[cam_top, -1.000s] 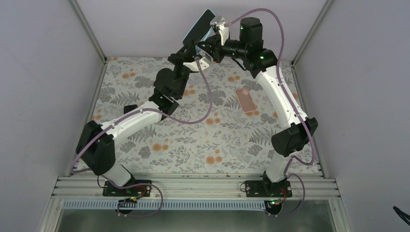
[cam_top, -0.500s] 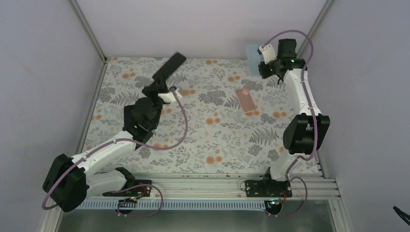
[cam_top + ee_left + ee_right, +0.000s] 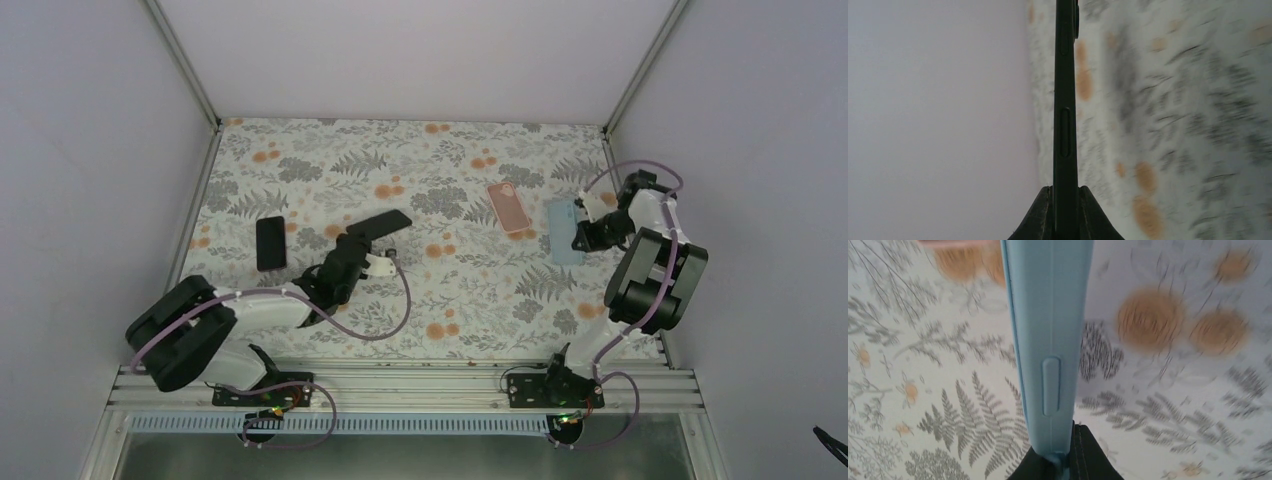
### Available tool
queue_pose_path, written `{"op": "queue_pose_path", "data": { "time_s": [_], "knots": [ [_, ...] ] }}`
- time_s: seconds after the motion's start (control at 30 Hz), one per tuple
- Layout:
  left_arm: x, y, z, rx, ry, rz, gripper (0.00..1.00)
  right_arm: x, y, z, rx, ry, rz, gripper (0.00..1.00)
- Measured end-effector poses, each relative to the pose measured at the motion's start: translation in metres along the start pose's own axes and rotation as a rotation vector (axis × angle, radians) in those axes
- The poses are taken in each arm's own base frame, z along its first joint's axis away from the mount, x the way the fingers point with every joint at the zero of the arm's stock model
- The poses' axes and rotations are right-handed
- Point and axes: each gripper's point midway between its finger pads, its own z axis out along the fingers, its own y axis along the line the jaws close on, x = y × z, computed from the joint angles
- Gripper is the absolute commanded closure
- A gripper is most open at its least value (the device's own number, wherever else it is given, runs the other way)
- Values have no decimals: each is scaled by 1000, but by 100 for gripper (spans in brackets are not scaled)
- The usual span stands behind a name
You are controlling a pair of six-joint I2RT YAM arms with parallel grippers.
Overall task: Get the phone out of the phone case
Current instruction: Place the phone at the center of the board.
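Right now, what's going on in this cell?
The phone is already out of its case. The left gripper is shut on the dark phone over the left half of the floral table. The right gripper is shut on the light blue case near the table's right edge. Phone and case are well apart. A pink case and another dark slab lie flat on the table, with neither gripper on them.

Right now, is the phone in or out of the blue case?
Out: the left gripper pinches the bare black phone; the right gripper holds the blue case across the table.
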Motion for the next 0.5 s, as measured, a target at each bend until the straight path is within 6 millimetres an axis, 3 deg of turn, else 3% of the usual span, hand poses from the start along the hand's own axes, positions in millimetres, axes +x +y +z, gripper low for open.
{"op": "queue_pose_path", "data": {
  "time_s": [0.13,0.23,0.43,0.5],
  "knots": [
    [-21,-40,2,104,-44,64,98,32,-3,13,-38,55,54,96],
    [-39,-65,2,170,-77,105,94,35,-10,17,-40,53,74,96],
    [-80,-85,-5,239,-172,101,56,38,-24,25,-10,61,102,96],
    [-88,-101,-12,299,-203,123,21,39,-28,27,7,69,109,90]
  ]
}}
